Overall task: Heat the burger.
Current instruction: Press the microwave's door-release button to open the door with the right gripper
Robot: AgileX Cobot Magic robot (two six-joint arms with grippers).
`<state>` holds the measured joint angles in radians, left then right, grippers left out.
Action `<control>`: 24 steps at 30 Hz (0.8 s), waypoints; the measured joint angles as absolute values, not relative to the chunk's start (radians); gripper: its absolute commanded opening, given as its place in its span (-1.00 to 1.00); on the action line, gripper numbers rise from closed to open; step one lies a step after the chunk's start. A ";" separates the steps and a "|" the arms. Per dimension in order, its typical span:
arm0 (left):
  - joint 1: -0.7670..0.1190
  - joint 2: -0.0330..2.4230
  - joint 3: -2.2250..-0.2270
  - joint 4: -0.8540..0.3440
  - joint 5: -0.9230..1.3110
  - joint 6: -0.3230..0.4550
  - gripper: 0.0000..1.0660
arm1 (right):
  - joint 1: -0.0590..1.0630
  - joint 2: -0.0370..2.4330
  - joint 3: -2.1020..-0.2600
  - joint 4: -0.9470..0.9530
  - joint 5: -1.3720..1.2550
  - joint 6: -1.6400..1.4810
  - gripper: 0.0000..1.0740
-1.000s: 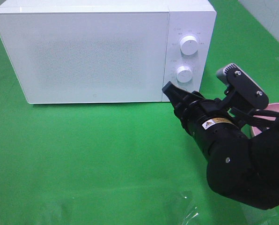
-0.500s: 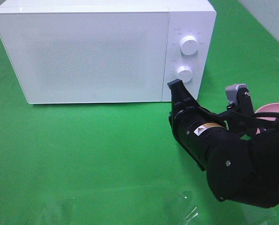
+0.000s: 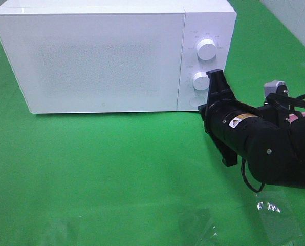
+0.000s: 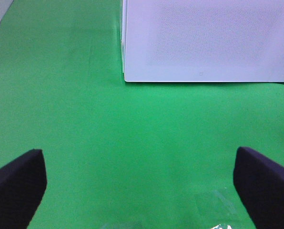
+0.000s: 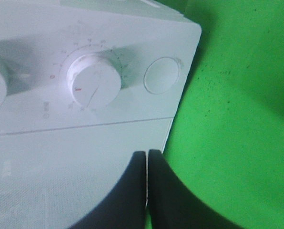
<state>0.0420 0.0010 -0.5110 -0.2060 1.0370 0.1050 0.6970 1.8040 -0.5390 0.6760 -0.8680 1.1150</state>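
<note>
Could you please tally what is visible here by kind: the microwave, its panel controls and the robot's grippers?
Microwave: 1
Knobs: 2, upper knob and lower knob
Round button: 1
Grippers: 2, left gripper open, right gripper shut
Total: 6

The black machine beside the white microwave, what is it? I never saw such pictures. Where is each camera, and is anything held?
It is a robot with two arms. One camera looks down from high on a green cloth with a closed white microwave and some clear plastic. The black part is the right arm; the right gripper is shut, empty, near the lower knob. The other two cameras sit on the wrists. The left gripper is open and holds nothing. No burger shows.
</note>
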 measured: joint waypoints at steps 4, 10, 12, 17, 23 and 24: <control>0.042 0.001 -0.511 -0.206 1.037 0.105 0.88 | 0.634 1.830 -0.549 0.601 -0.862 1.176 -1.00; 0.042 0.001 -0.511 -0.206 1.037 0.105 0.88 | 0.584 1.912 -0.605 0.484 -0.862 1.310 -1.00; 0.042 0.001 -0.511 -0.206 1.037 0.105 0.88 | 0.584 1.939 -0.622 0.475 -0.862 1.328 -1.00; 0.042 0.001 -0.511 -0.206 1.037 0.105 0.88 | 0.569 2.003 -0.678 0.463 -0.860 1.342 -1.00; 0.042 0.001 -0.511 -0.206 1.037 0.105 0.88 | 0.527 2.049 -0.734 0.460 -0.859 1.349 -1.00; 0.042 0.001 -0.511 -0.206 1.037 0.105 0.88 | 0.527 2.049 -0.734 0.460 -0.859 1.349 -1.00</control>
<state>0.0420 0.0010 -0.5110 -0.2060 1.0370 0.1050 0.5270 2.0490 -0.7340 0.4600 -0.8590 1.3490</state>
